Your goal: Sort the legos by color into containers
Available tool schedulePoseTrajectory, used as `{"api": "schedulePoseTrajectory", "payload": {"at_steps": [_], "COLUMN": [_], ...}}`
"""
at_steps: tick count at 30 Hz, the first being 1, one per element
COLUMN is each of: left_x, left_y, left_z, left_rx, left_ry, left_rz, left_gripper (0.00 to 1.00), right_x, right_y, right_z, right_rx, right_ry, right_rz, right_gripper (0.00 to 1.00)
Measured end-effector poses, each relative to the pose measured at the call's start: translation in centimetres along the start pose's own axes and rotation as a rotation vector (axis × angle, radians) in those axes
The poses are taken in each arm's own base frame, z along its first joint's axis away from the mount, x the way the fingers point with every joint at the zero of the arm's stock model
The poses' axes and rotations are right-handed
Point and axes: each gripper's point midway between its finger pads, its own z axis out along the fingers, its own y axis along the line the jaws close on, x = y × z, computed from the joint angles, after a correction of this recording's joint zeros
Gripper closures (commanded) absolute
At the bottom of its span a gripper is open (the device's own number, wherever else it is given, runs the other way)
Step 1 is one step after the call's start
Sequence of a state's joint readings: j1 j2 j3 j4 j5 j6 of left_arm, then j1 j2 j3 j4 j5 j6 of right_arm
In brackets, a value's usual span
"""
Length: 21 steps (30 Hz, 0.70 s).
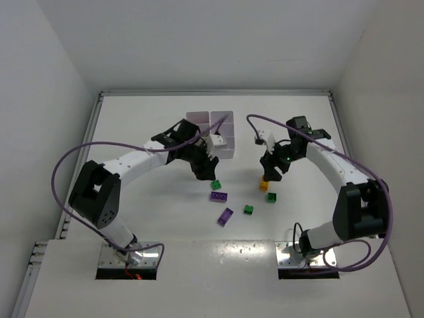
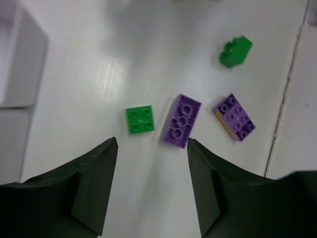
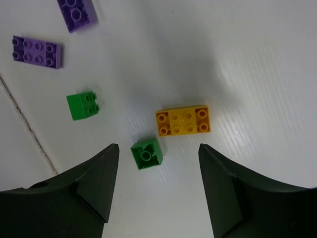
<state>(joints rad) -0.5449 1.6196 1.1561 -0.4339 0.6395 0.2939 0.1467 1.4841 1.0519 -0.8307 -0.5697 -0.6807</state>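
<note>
The white container block stands at the back centre; its edge shows at the left of the left wrist view. Six bricks lie on the table in front of it. My left gripper is open and empty, just short of a green brick and a purple brick. Another purple brick and a green brick lie beyond. My right gripper is open and empty above an upside-down green brick and an orange brick.
White walls enclose the table on three sides. A purple cable loops from each arm. In the right wrist view a green brick and two purple bricks lie to the left, near a seam in the table.
</note>
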Motion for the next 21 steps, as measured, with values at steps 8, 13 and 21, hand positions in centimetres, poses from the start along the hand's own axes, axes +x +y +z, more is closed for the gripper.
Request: {"api": "schedulePoseTrajectory", "payload": {"at_steps": [8, 13, 21], "left_x": [3.5, 5.9, 6.5], "left_y": [-5.1, -7.0, -6.4], "left_z": [2.4, 3.5, 5.2], "left_rx": [0.131, 0.169, 0.151], "left_ry": [0.14, 0.206, 0.222], "left_rz": [0.219, 0.317, 0.396], "left_gripper": [0.41, 0.39, 0.34], "right_x": [3.2, 3.6, 3.0], "right_y": [1.3, 2.3, 2.7], "right_z": [-0.8, -1.7, -3.8], "right_rx": [0.038, 0.077, 0.156], "right_ry": [0.034, 0.012, -0.027], "right_rz": [0.042, 0.033, 0.009], "right_gripper": [0.36, 0.36, 0.36]}}
